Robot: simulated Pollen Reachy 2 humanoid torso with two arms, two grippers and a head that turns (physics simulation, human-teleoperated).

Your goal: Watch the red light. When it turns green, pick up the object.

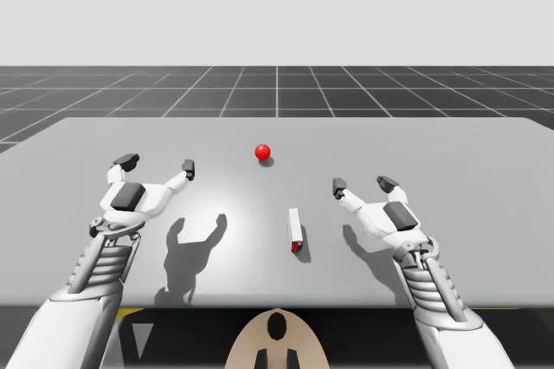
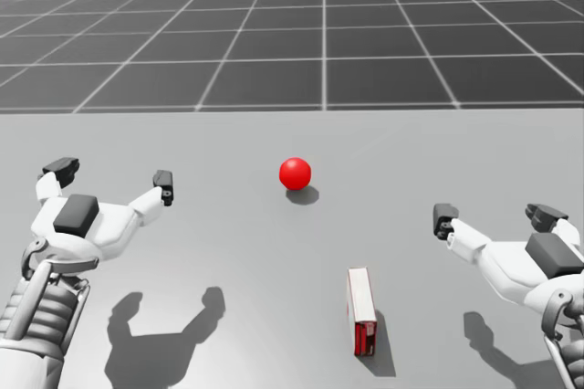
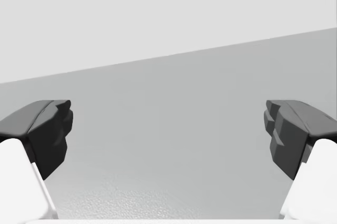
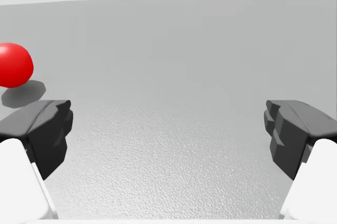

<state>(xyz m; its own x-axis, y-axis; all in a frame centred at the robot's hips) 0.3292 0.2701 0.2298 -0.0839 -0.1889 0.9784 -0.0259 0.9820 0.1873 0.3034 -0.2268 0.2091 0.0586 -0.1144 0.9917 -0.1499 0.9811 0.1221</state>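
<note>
waiting on a red light, both hands empty

high view: the red light [image 1: 262, 152] sits on the grey table [image 1: 450, 152], far of centre, and it is red, not green. the object, a slim white box with a red end [image 1: 295, 229], lies flat on the table, nearer the robot than the light and a little toward its right side. the left gripper [image 1: 157, 164] hovers well apart from the box, its fingers spread and holding nothing. the right gripper [image 1: 363, 184] hovers near the box, beside it, likewise spread and empty.

head view: the light [image 2: 295, 173] is plainly red. the box [image 2: 361, 307] lies lengthwise, red end toward the robot, between the two arms but closer to the right gripper [image 2: 495, 215]. the left gripper [image 2: 112, 175] stays out on its own side.

left wrist view: the left gripper [image 3: 168, 134] has its fingers released wide, with bare table ahead.

right wrist view: the right gripper [image 4: 168, 134] is released too, nothing between its fingers; the red light [image 4: 13, 64] sits ahead and off to one side.

judgement: the step in hand is the watch, and no reach is due yet. once green shows, the right arm looks the better placed; it would need to swing inward over the box, turn so the fingers straddle its narrow width, descend, and close.
</note>
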